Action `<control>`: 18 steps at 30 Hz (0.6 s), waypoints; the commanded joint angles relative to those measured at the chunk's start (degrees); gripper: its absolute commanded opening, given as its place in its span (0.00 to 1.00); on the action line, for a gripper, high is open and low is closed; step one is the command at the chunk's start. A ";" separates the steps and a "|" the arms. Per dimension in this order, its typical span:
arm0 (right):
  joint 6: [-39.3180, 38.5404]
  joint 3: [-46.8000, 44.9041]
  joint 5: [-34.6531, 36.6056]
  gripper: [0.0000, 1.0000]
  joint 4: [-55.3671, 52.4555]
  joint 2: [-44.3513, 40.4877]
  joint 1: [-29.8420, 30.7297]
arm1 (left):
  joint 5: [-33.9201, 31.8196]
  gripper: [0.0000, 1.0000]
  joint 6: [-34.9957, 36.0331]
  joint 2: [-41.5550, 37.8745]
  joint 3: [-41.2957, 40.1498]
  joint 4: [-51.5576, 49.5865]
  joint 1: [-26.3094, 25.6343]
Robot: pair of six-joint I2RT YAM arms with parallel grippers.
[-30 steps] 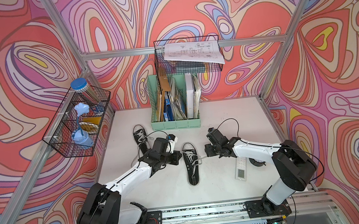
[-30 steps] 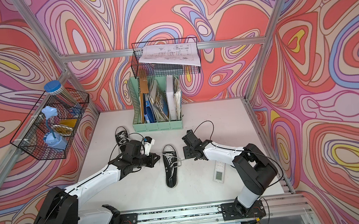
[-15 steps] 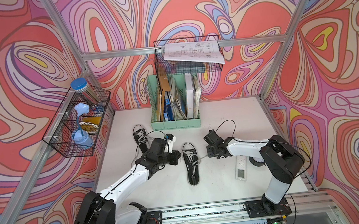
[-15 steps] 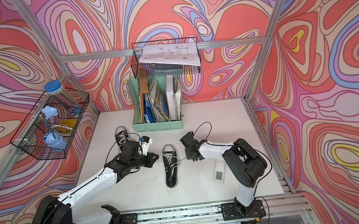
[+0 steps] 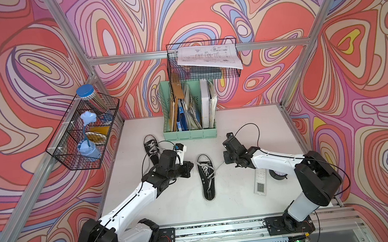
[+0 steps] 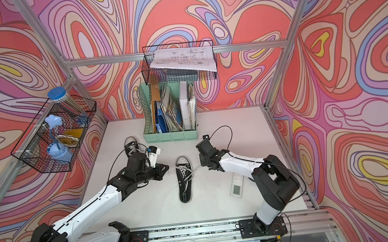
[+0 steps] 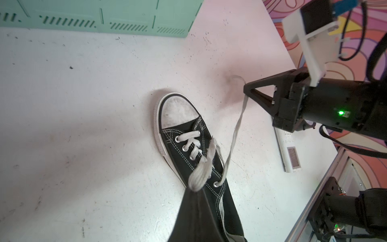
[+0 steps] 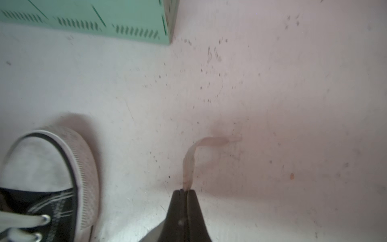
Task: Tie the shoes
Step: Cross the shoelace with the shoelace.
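Both top views: the right claw (image 5: 226, 162), apart a second ago, now clamps the lace end (image 5: 218, 167) of the near shoe (image 5: 207, 177), which lies between it and the left claw (image 5: 189, 169). The second shoe (image 5: 150, 146) lies behind the left claw.

Left wrist: the left claw (image 7: 195, 191) pinches the other lace (image 7: 201, 169) above black canvas.

Right wrist: the jaws meet on the white lace end (image 8: 189, 163).
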 commanded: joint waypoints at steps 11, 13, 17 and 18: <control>-4.60 -5.12 -17.37 0.00 18.03 -12.63 -0.22 | 2.46 0.00 -2.55 2.23 9.25 -0.04 -0.16; -4.78 -5.32 -19.25 0.00 19.19 -12.97 -0.22 | 4.15 0.00 -2.61 4.95 10.96 0.32 -0.16; -4.51 -6.40 -22.47 0.00 21.84 -14.23 -0.15 | 7.89 0.00 -1.66 9.88 14.33 -0.56 -0.37; -4.27 -7.07 -23.24 0.00 22.86 -14.74 -0.09 | 8.34 0.00 -1.32 10.79 15.05 -0.83 -0.54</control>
